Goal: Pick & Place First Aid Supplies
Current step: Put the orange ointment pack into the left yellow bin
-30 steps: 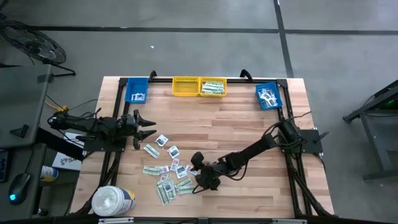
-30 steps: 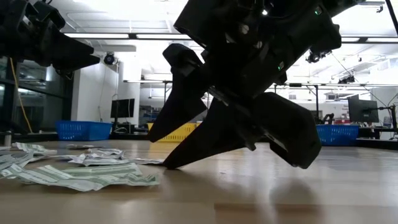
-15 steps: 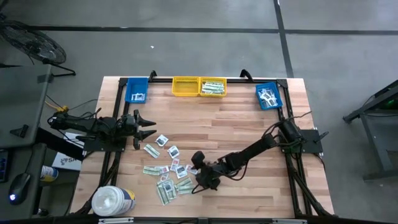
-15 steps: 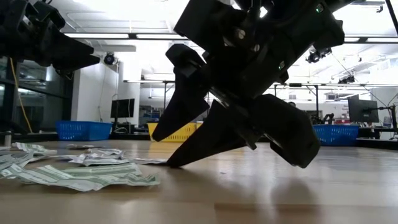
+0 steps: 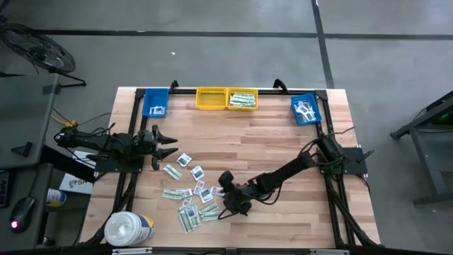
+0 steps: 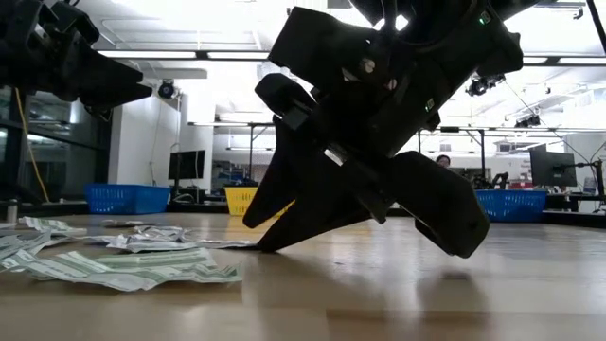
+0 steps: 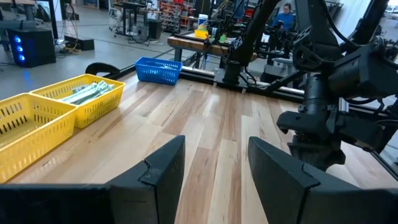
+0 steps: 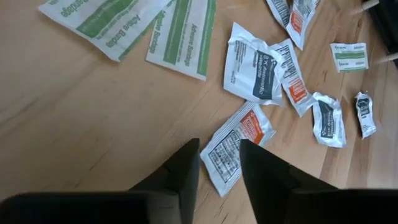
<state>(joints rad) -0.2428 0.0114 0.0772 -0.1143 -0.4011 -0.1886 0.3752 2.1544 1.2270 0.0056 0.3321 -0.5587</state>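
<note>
A butcher-block table (image 5: 269, 134) stands on a grey concrete floor, with blue and yellow bins along its far edge.

High view: the right gripper (image 5: 228, 200) is down at the near-centre of the table, at the edge of a scatter of first aid packets (image 5: 190, 198) that spreads away from it toward the left arm. The left gripper (image 5: 168, 144) waits right beside that scatter's far side, fingers spread and empty. A big white tub (image 5: 129, 228) sits at the near left corner. The yellow bin with green strips (image 5: 242, 99) is far beyond the right claw.

Low view: a lit workshop with ceiling lights lies behind. The right claw's dark fingers angle down to the wood, tips touching or nearly touching the table just beside the nearest green-white strips (image 6: 142, 267).

Left wrist view: the left fingers (image 7: 163, 168) stand parted with nothing between them; bare wood lies ahead, and a person sits in the room beyond.

Right wrist view: the two fingertips (image 8: 186, 163) straddle the end of a squarish white packet with an orange-red mark (image 8: 237, 144). The gap is narrow, but I cannot tell whether the paper is actually pinched.

This looks like the pick step. The next move calls for closing fully on that flat packet without sliding it, lifting clear, then carrying it to a bin.
</note>
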